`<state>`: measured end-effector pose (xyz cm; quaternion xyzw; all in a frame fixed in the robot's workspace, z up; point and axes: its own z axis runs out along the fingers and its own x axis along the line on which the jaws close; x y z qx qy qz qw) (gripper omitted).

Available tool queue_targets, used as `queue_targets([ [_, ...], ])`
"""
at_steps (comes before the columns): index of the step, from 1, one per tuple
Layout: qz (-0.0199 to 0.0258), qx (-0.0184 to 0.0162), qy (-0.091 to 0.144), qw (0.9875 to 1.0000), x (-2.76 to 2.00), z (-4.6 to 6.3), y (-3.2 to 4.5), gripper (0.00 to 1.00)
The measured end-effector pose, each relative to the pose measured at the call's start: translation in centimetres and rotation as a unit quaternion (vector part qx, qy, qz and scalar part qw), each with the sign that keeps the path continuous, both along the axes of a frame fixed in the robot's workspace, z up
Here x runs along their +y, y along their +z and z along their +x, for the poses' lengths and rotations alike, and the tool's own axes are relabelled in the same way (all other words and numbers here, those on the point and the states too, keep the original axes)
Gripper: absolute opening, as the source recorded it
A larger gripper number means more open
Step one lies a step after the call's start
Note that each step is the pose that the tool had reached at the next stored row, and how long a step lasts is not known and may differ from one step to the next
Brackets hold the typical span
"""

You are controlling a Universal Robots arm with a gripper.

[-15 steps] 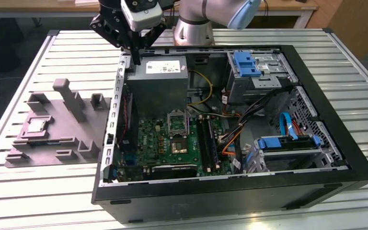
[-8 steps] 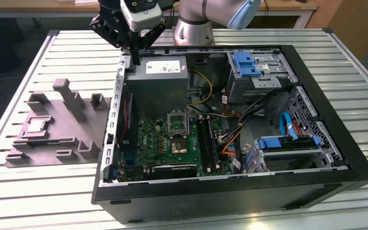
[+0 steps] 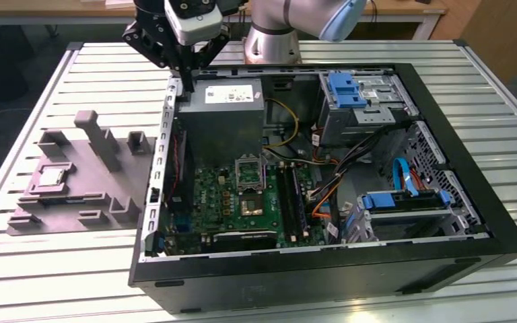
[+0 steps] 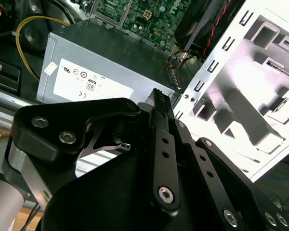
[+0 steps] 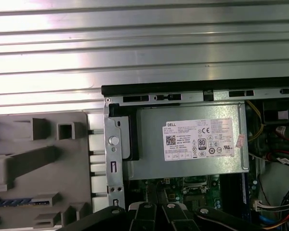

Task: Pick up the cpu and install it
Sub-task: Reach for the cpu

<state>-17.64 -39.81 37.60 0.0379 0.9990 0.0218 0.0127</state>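
Exterior view, please: where does the small flat square cpu with the silvery-grey top (image 3: 50, 176) sit?
— It lies flat in a shallow recess of the grey plastic tray with raised blocks (image 3: 72, 203), on the exterior view's left. The tray rests on the slatted pale metal desk (image 3: 52, 269), just beside the open black computer case (image 3: 330, 272) and outside it.
— And the black claw (image 3: 185, 79)?
— It hangs over the case's far corner on the exterior view's left, above the edge of the grey metal power supply box with the white label (image 3: 227, 108). Its fingers are drawn together with nothing between them. It is well apart from the cpu and touches nothing I can see.
— What do the wrist views add?
— In the first wrist view the claw (image 5: 158, 208) points down at the power supply box (image 5: 192, 139), with the tray (image 5: 77, 178) beside the case wall. In the second wrist view the claw (image 4: 157, 98) sits close over the same box (image 4: 101, 57).
— The board?
— The green motherboard (image 3: 236, 198) lies flat inside the case, next to the power supply box. Its metal-framed square socket (image 3: 250, 169) is near that box, well apart from the cpu.
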Motion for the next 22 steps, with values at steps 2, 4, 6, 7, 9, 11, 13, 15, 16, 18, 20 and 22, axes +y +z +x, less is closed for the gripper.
queue_targets([
  [2,0.0,0.0,0.0,1.0,0.0,-0.1,-0.01,0.11],
  [4,-0.0001,0.0001,0.0,1.0,0.0,-0.3,-0.02,0.11],
  [6,-0.0001,0.0001,0.0,1.0,0.0,-0.5,-0.04,0.11],
  [7,0.0,0.0,0.0,1.0,0.0,-0.5,-0.05,0.11],
  [9,0.0,0.0,0.0,1.0,0.0,-0.7,-0.08,0.11],
  [11,0.0,0.0,0.0,1.0,0.0,-0.8,-0.09,0.11],
  [13,0.0,0.0,0.0,1.0,0.0,-0.9,-0.12,0.11],
  [15,0.0,0.0001,0.0,1.0,0.0,-0.9,-0.14,0.11],
  [16,0.0,0.0,0.0,1.0,0.0,-1.0,-0.16,0.11],
  [18,0.0,0.0001,0.0,1.0,0.0,-1.1,-0.19,0.11],
  [20,-0.0001,0.0001,0.0,1.0,0.0,-1.1,-0.22,0.11],
  [22,-0.0001,0.0002,0.0,1.0,0.0,-1.2,-0.26,0.11],
])
